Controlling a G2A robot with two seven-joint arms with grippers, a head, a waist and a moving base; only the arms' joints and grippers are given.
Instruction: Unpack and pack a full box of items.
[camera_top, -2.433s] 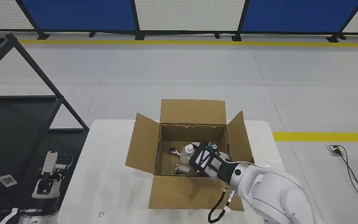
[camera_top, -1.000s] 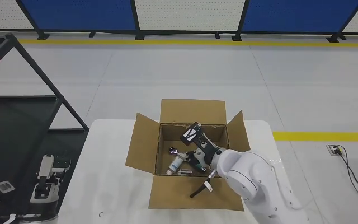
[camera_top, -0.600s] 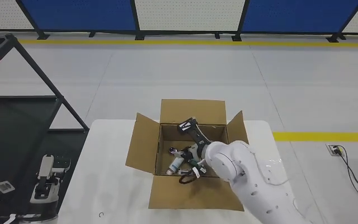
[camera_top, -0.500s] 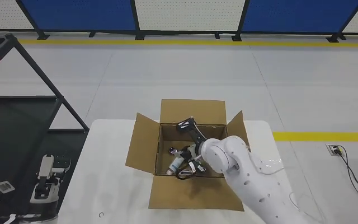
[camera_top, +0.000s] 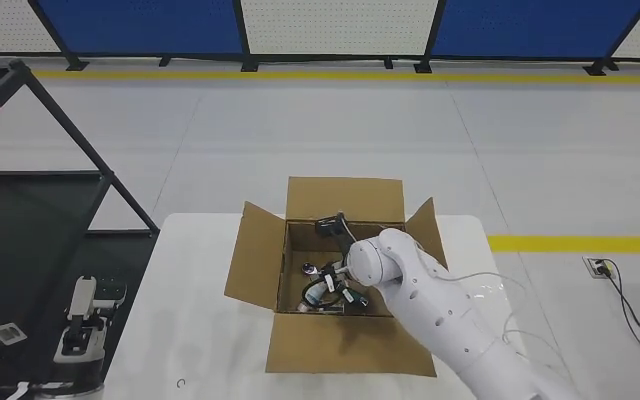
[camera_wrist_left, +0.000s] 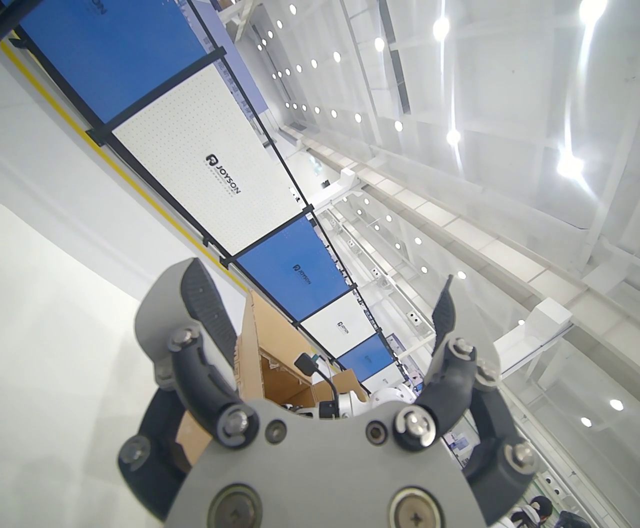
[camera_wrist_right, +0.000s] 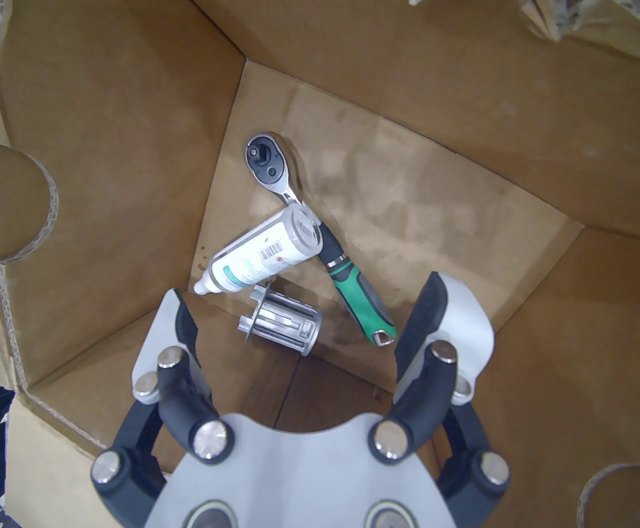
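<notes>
Wrench (camera_wrist_right: 352, 292), bottle (camera_wrist_right: 255, 260), hub (camera_wrist_right: 280, 325) (1 ea.)

A white table (camera_top: 190, 320) carries an open cardboard box (camera_top: 345, 200), flaps spread, near its middle.

The right gripper (camera_wrist_right: 305, 292), spread wide, is hanging inside the box (camera_top: 345, 200), and the four cardboard walls (camera_wrist_right: 125, 125) are standing close around it. A metal part (camera_wrist_right: 280, 325), a bottle (camera_wrist_right: 255, 257) and a wrench (camera_wrist_right: 350, 290) are crowding the floor (camera_wrist_right: 425, 210) near one corner, the bottle lying across the wrench. Bare floor is stretching beyond the wrench toward the far walls. The flaps (camera_top: 250, 265) are splaying outward around the opening.
</notes>
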